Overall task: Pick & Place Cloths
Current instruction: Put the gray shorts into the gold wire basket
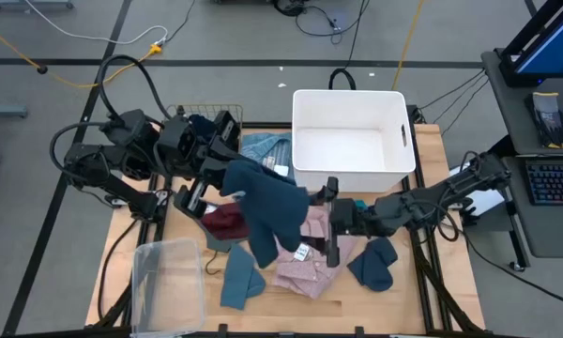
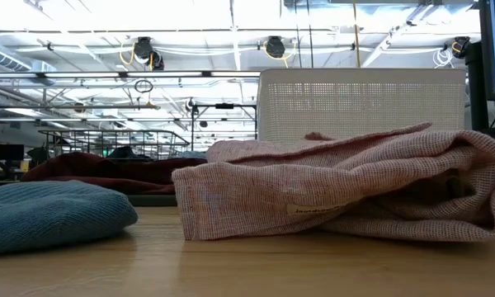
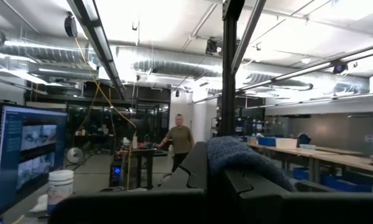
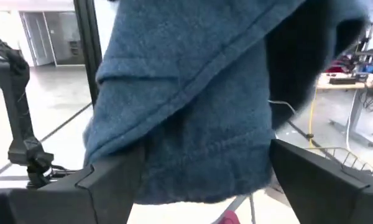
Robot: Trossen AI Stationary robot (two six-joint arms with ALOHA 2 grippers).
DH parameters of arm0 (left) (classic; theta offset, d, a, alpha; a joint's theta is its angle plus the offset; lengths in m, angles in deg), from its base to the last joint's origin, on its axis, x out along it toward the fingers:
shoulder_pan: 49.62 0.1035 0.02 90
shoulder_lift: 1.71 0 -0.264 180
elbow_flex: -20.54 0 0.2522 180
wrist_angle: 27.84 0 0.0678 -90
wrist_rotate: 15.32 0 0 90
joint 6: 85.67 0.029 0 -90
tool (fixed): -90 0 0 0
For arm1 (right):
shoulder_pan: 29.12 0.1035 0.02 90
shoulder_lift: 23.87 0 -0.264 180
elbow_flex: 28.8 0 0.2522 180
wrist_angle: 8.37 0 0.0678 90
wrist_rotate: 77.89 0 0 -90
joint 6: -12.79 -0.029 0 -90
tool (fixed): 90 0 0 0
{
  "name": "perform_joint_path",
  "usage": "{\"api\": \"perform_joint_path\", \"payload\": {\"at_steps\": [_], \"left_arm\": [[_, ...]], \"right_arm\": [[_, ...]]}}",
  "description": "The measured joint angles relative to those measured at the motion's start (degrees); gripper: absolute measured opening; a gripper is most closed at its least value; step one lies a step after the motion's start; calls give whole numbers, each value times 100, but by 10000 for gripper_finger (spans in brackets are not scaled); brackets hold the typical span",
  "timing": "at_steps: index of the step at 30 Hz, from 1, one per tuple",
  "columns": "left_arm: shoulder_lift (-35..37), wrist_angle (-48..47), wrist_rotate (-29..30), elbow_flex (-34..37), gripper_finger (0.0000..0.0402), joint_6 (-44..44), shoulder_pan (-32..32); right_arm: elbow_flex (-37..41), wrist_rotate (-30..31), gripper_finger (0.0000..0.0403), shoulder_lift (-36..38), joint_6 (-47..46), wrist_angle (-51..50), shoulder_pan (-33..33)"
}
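Note:
A slate-blue cloth (image 1: pixel 267 211) hangs lifted above the table's middle, held up by my left gripper (image 1: pixel 227 183), which is shut on it. My right gripper (image 1: pixel 331 221) is open, and its fingers stand on either side of the cloth's hanging part (image 4: pixel 199 124). Under them a pink shirt (image 1: pixel 310 258) lies rumpled on the table. A maroon cloth (image 1: pixel 227 221), a second slate-blue piece (image 1: pixel 239 277), a teal piece (image 1: pixel 373 265) and a light blue striped shirt (image 1: pixel 263 148) also lie on the table. My left gripper (image 3: pixel 221 171) pinches a bunched upper part of the slate-blue cloth (image 3: pixel 239 155) between its two fingers. The cloth is lifted clear and hangs slack below and toward the table's right. My right gripper: whether its open fingers (image 4: pixel 112 180) touch the cloth, I cannot tell.
A white bin (image 1: pixel 403 141) stands at the table's far side. A clear plastic container (image 1: pixel 169 282) sits at the near left corner, and a wire basket (image 1: pixel 202 117) at the far left. In the low view the pink shirt (image 2: pixel 338 190) fills the foreground. A person stands far off in the room.

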State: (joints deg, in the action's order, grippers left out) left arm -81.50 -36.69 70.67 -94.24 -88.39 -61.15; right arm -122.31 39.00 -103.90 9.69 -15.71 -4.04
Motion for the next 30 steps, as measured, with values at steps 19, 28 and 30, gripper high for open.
{"api": "perform_joint_path", "payload": {"at_steps": [19,28,30], "left_arm": [[-2,-348,220,4,0,569,19],[85,-329,127,7,0,525,160],[78,-344,101,7,0,515,170]], "right_arm": [[0,-166,343,0,-376,-264,17],[-2,-151,343,179,-958,-1043,85],[-2,-148,343,177,-972,-962,76]]}}
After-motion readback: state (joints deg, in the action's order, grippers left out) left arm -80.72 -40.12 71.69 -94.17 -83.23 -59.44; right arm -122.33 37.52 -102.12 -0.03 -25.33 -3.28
